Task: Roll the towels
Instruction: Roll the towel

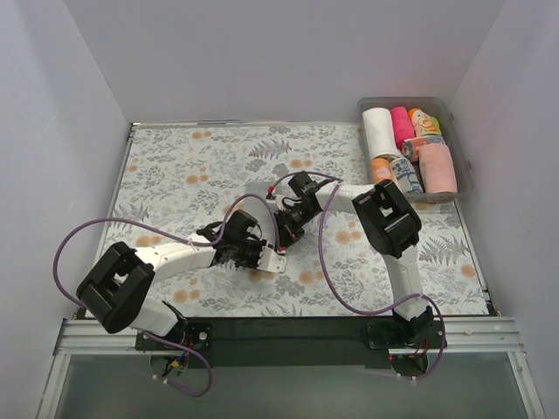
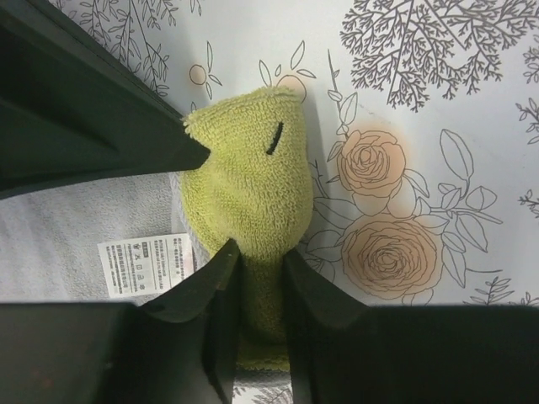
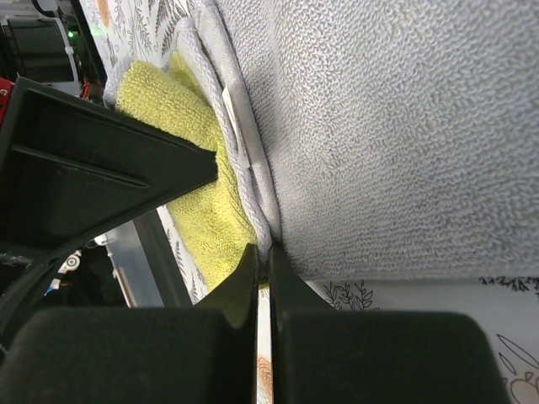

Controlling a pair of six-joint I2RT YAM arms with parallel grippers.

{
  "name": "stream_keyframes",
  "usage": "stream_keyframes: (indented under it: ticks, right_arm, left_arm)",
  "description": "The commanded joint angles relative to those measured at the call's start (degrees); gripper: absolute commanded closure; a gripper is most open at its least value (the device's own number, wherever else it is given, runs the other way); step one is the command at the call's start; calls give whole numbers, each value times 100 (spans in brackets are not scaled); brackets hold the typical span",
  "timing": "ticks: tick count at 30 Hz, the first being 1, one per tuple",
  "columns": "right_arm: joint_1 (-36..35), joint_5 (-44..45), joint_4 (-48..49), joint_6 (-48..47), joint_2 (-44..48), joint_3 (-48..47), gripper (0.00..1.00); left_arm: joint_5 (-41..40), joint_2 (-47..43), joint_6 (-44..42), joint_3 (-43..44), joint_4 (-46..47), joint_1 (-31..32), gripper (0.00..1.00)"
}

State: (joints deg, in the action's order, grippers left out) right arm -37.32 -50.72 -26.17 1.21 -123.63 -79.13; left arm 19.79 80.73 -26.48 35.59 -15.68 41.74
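near the middle of the floral cover (image 1: 192, 166), the left gripper (image 2: 259, 252) pinches the yellow-green towel (image 2: 244, 177), whose other side is white. just beyond, the right gripper (image 3: 263, 252) is closed at that towel's hem; whether it holds it is unclear. rolled towels (image 1: 381, 131) fill the clear bin (image 1: 402, 99), far right.

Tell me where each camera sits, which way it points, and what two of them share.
Top external: above and behind, looking down at the floral table cover; both arms show.
Left wrist: on the left arm, looking past left gripper pinching the yellow-green towel.
Right wrist: on the right arm, looking past right gripper shut on the towel's white hem.
Shared: both wrist views show both sides of the towel.
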Motion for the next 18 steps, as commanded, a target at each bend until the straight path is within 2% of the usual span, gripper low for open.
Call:
stream_keyframes:
  ticks: [1,4,5,10,12,13,15,16,18]
  right_arm:
    - [58,677,-133,-306,6,12,99]
    - [172,782,-318,-621,304,-14,90]
    - [251,826,-423,-718,400,-6,82]
    - [664,1257,-503,-1026,1269,222,62]
    - [849,1467,-503,-1079,1717,284,60]
    - [901,1564,-485,-1097,1868,310,59]
    - [990,1879,-407,-1193,2428,460,50]
    - [999,1986,-276,-1246,2623,530,48]
    - [990,2266,-73,-1343,3254,767,37]
  left_arm:
    - [445,399,231,149,-1224,1,82]
    - [806,619,284,456,-1830,-78,89]
    - [1085,776,345,553,-1972,-121,90]
    - [1931,1348,381,1158,-2859,-525,94]
    - [2255,1664,319,1353,-3089,-718,95]
    - [2327,1770,310,1432,-3255,-780,95]
    - [2441,2077,292,1687,-3406,-912,95]
    - [2459,2313,284,1766,-3546,-956,95]
    - [2460,2534,318,2038,-3678,-1053,95]
